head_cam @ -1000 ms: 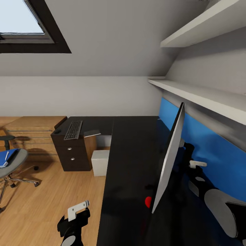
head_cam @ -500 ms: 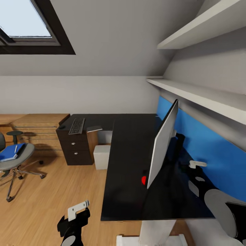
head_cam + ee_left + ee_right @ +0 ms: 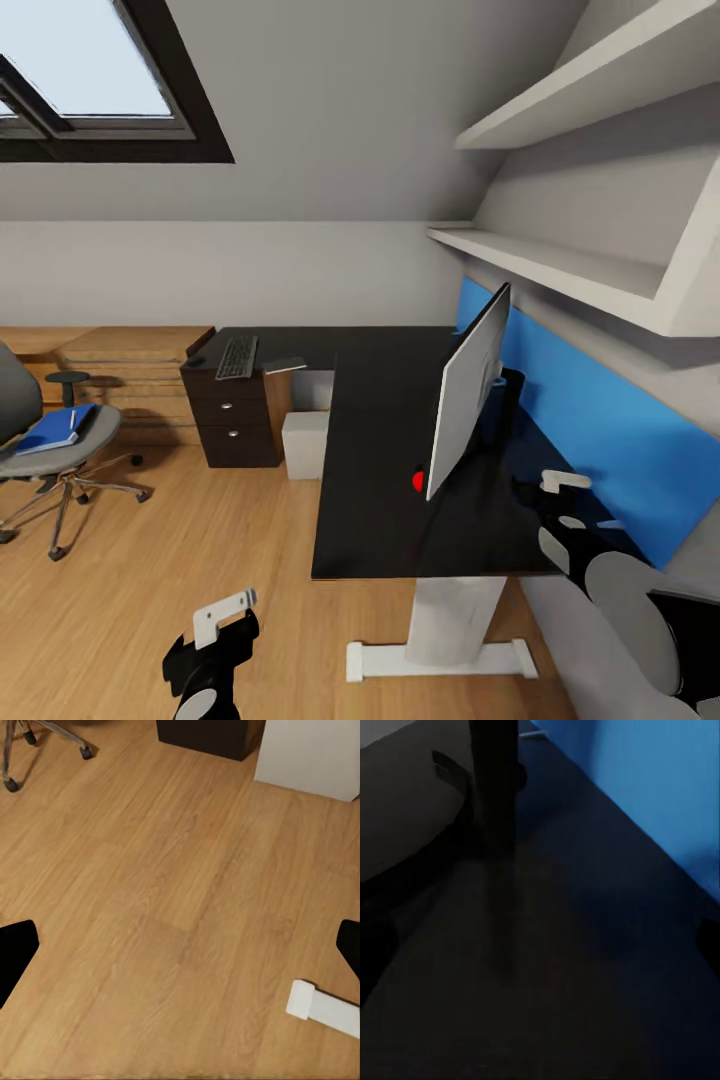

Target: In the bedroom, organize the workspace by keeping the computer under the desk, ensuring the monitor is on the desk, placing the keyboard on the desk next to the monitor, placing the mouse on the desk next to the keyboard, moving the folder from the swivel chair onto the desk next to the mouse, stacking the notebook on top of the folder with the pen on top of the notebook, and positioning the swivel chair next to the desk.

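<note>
The black L-shaped desk (image 3: 380,470) carries the monitor (image 3: 465,390), seen edge-on. A small red object (image 3: 418,481) lies at the monitor's foot. The keyboard (image 3: 237,357) rests on the far wing of the desk, with a thin grey flat item (image 3: 283,365) beside it. The white computer (image 3: 305,445) stands under the desk. At the left, the swivel chair (image 3: 60,455) holds the blue folder (image 3: 52,432). My left gripper (image 3: 215,640) hangs open over the floor (image 3: 180,952). My right gripper (image 3: 560,500) is open above the desk behind the monitor stand (image 3: 495,787).
A dark drawer unit (image 3: 235,425) sits under the keyboard end. The desk's white leg and foot (image 3: 435,655) stand near my base. White shelves (image 3: 560,265) overhang the blue wall panel (image 3: 590,420). A low wooden chest of drawers stands along the far wall. Wood floor (image 3: 170,540) lies between chair and desk.
The camera has pulled back from the desk: its near edge and white leg now show, and the chair sits further into the picture. Both arms hold the same pose.
</note>
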